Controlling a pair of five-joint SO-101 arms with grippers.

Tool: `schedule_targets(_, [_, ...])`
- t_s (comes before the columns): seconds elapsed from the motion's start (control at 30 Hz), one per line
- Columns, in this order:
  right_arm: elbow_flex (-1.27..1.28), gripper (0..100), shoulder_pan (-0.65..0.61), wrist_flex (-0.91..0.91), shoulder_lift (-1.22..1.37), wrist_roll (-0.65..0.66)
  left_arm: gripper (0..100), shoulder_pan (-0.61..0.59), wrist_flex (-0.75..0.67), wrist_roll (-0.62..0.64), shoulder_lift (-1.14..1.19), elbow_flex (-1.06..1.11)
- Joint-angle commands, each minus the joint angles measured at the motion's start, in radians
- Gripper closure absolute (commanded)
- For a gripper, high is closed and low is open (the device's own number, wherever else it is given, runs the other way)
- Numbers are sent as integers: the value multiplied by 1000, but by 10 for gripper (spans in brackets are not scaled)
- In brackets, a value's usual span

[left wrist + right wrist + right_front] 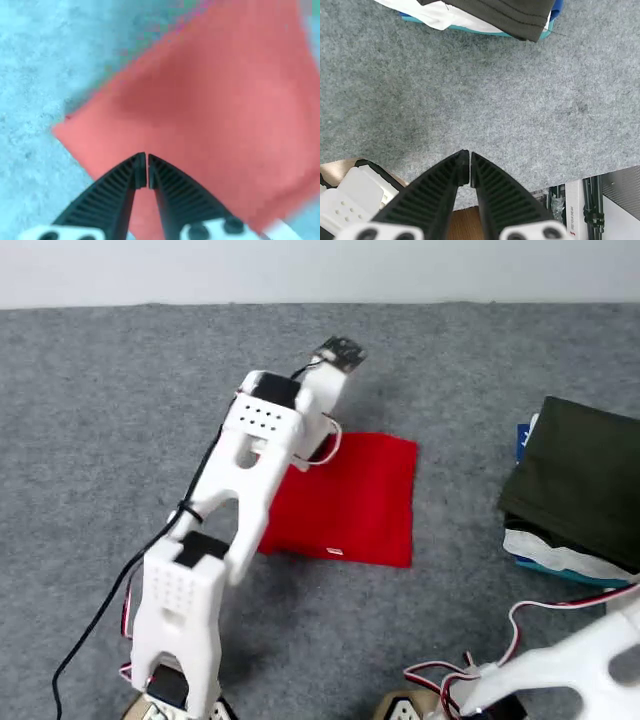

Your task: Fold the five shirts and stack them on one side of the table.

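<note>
A folded red shirt (355, 498) lies flat in the middle of the grey felt table (100, 420). My left arm stretches over its left part, and in the left wrist view my left gripper (146, 172) hangs shut above the red shirt (210, 110) with nothing in it. At the right edge sits a stack of folded shirts (580, 490), a dark one on top with white, teal and blue layers under it. My right gripper (470, 167) is shut and empty over bare felt near the front edge, with the stack (490, 15) beyond it.
The felt table (485, 95) ends close behind my right gripper, where the arm's white base (350, 200) and a wooden surface show. Red and white cables (480, 665) trail by the right arm's base at the front.
</note>
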Motion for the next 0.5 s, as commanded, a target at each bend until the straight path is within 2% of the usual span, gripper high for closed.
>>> schedule_targets(0.0, [-8, 983, -2, 24, -19, 2, 987, -43, -75, -46, 72, -4])
schedule_targets(0.2, [-8, 983, -2, 24, -24, 2, 987, -155, -84, -51, 169, -76])
schedule_targets(0.47, [-8, 983, -1, 24, -22, 2, 987, -183, 18, -49, 204, -176])
